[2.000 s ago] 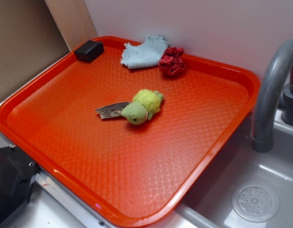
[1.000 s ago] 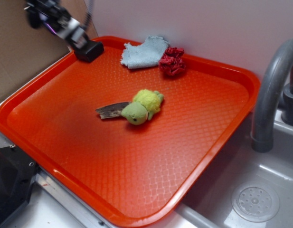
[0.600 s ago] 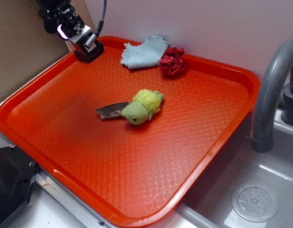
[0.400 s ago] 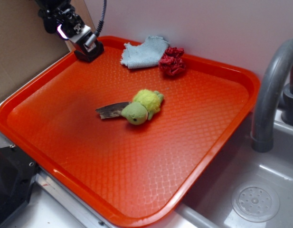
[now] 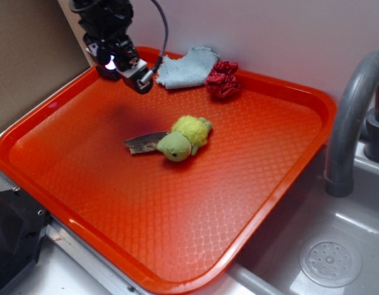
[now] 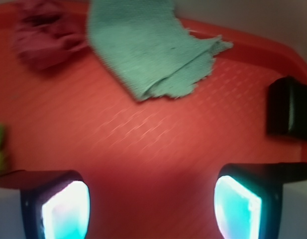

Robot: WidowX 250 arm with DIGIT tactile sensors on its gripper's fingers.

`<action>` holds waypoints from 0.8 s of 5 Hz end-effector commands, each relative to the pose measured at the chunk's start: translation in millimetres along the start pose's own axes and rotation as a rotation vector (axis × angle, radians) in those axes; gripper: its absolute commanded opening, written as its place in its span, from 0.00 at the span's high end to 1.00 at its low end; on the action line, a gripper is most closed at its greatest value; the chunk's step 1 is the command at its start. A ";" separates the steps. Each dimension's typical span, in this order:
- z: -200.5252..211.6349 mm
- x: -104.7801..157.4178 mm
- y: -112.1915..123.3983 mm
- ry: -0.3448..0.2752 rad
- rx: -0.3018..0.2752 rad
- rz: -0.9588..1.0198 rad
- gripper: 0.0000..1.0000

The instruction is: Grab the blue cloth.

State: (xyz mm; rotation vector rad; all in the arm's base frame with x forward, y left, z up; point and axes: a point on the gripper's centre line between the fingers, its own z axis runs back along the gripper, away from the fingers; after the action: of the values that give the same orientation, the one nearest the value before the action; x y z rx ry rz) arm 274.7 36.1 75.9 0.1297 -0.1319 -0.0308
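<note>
The blue cloth (image 5: 186,67) is a pale grey-blue terry rag lying folded at the back edge of the orange tray (image 5: 269,160). In the wrist view the cloth (image 6: 153,50) lies ahead of the fingers, at the top centre. My gripper (image 5: 137,74) hovers over the tray's back left part, just left of the cloth and apart from it. In the wrist view the gripper (image 6: 151,199) is open and empty, with bare tray between its two lit fingertips.
A dark red ruffled bundle (image 5: 223,78) lies right of the cloth. A yellow-green plush toy (image 5: 183,138) with a brown piece (image 5: 143,142) lies mid-tray. A black block (image 6: 287,107) sits near the back left corner. A grey faucet (image 5: 352,110) and sink (image 5: 330,261) are at the right.
The arm came into view at the back left corner over the black block, then moved right and forward over the tray toward the cloth. The objects have not moved.
</note>
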 end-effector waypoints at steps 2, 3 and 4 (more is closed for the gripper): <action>-34.2 52.9 8.6 -0.024 0.027 -0.028 0.00; -44.5 64.9 7.8 -0.016 0.043 -0.034 0.00; -44.4 69.6 3.8 -0.033 0.035 -0.042 0.00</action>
State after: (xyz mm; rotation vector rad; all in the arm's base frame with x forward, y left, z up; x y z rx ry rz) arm 337.3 45.0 28.0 0.1600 -0.1054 -0.0468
